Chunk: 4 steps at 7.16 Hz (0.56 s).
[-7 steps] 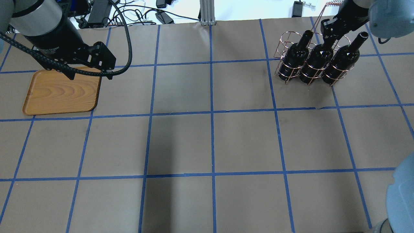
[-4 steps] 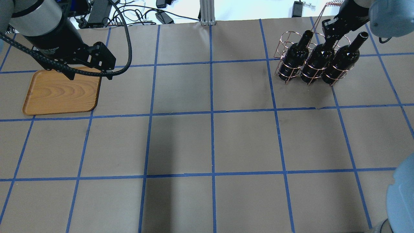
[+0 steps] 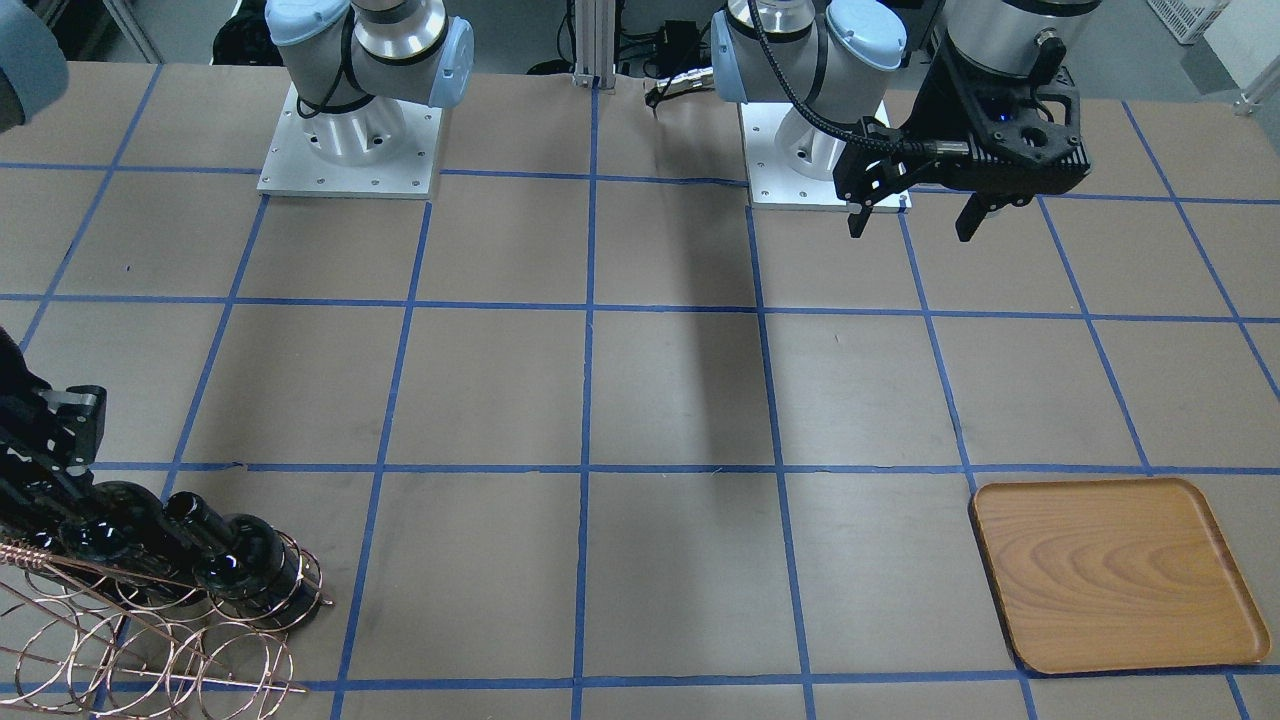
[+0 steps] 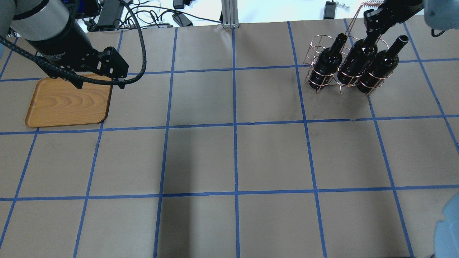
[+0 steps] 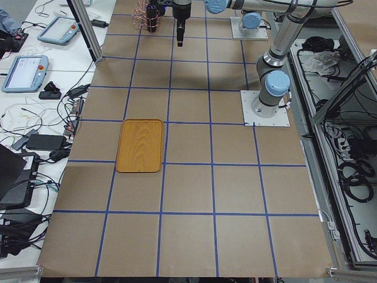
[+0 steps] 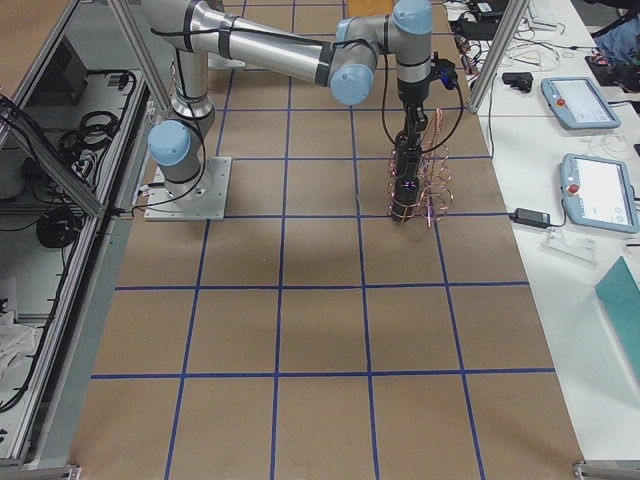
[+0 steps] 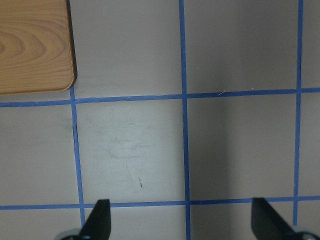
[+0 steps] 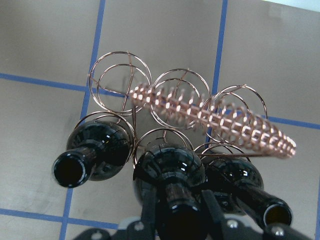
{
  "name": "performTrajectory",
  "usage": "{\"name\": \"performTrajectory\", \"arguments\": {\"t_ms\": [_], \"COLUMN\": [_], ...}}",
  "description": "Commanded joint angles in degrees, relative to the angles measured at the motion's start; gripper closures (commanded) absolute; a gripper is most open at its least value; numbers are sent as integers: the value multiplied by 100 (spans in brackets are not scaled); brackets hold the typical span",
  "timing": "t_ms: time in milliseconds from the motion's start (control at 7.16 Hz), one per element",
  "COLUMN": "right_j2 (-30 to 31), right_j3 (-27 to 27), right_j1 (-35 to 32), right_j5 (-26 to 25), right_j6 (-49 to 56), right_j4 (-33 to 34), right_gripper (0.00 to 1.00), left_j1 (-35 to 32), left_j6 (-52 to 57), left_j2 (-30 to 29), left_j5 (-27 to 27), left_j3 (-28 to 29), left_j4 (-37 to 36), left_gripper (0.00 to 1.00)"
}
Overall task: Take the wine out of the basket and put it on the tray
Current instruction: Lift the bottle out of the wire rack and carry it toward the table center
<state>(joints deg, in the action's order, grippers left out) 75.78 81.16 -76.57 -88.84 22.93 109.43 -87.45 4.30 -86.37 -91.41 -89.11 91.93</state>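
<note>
Right tool [image 8: 180, 212] pinches the neck of the middle bottle [image 4: 356, 61]. The bottle's body sits in the middle front ring of the rack [image 8: 215, 117], with neighbour bottles [image 4: 378, 68] just beside it on both flanks. The rack stands near the far edge of the bench [image 4: 233, 157], toward its right corner.

Left tool [image 3: 911, 225] is spread wide, hanging above the bench off a corner of the tray [image 4: 64, 107]. The tray lies far left, well apart from the rack, with a wide stretch of bench between them.

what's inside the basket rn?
Three wine bottles fill one ring row of the basket; the right gripper grips the middle bottle. Other row empty. Bottle bases hidden.
</note>
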Motion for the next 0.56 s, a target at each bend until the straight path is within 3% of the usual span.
{"name": "performTrajectory", "arguments": {"t_ms": [0,419], "right_j2": [531,1174], "right_j3": [-162,-293], "right_j1": [-16,-24], "right_j5": [15,15], "right_j6": [-51,-61], "right_j4": [-727,-1790], "right_gripper": [100,100], "left_j1": [0,0], "left_j6": [0,9], "left_j2": [-3,14], "left_j5": [0,0], "left_j3": [-1,8], "left_j4": [0,0], "left_gripper": [0,0]}}
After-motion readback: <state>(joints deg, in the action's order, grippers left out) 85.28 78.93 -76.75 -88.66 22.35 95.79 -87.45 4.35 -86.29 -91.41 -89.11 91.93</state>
